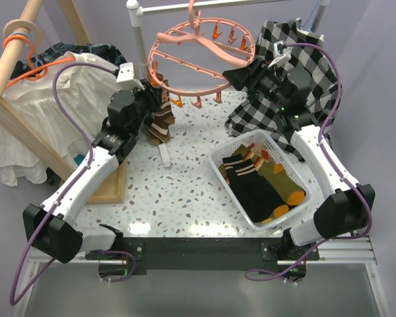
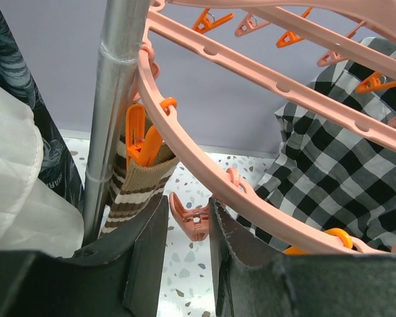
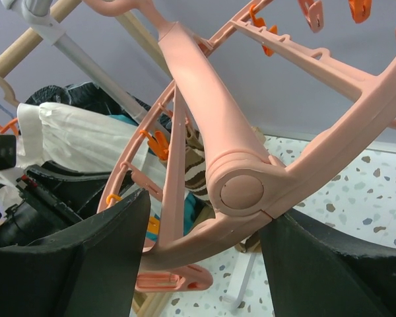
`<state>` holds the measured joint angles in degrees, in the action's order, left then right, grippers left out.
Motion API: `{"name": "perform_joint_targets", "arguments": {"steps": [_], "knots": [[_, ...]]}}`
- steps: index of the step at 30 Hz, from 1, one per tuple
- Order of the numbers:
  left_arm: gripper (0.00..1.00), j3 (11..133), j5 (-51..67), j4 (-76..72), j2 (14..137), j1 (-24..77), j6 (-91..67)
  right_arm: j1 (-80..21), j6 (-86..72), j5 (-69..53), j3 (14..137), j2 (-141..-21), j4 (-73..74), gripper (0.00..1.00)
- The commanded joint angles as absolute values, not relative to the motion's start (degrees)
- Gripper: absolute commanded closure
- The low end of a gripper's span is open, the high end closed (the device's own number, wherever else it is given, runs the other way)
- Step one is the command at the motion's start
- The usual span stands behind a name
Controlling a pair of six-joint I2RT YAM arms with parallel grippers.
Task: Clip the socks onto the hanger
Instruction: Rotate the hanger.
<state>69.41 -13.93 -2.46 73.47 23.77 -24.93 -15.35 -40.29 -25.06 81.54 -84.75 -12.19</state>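
Top external view: right gripper (image 1: pixel 247 71) is clamped on the hanger (image 1: pixel 185 93) rim, apparently to steady it. One striped sock (image 1: pixel 160 122) hangs clipped there; other socks (image 1: pixel 257 181) wait in the basket (image 1: pixel 219 162). Left gripper (image 2: pixel 188 208) straddles a pink clip (image 2: pixel 191 221); whether it grips cannot be told.

a black-and-white checked shirt (image 1: pixel 310 66) hangs just behind the right gripper (image 1: pixel 243 76). left of the left gripper (image 1: pixel 152 99), a white blouse (image 1: pixel 26 125) on an orange coat hanger (image 1: pixel 36 69) drapes a wooden rack (image 1: pixel 5 59). a white basket (image 1: pixel 237 143) sits on the terrazzo table (image 1: pixel 185 191), nearer than both.
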Motion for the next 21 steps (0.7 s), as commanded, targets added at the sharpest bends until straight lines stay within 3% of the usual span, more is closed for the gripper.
{"name": "perform_joint_targets", "arguments": {"steps": [1,5,13,21], "knots": [[0.65,69.17,-14.50,-7.12,74.44,23.20,-25.66,-15.47,-39.46,-26.37,84.20,-83.76,-12.75,0.33],[0.73,69.17,-13.80,-7.47,74.88,23.03,-25.75,-15.38,-38.85,-26.28,84.11,-83.58,-12.13,0.33],[0.98,70.14,-12.40,-4.66,73.65,23.03,-25.05,-15.47,-32.79,-25.49,82.53,-81.57,-8.88,0.32],[1.00,71.63,-9.24,-0.09,72.33,23.03,-26.01,-15.56,-21.36,-24.78,76.73,-72.35,-1.41,0.30]]}}
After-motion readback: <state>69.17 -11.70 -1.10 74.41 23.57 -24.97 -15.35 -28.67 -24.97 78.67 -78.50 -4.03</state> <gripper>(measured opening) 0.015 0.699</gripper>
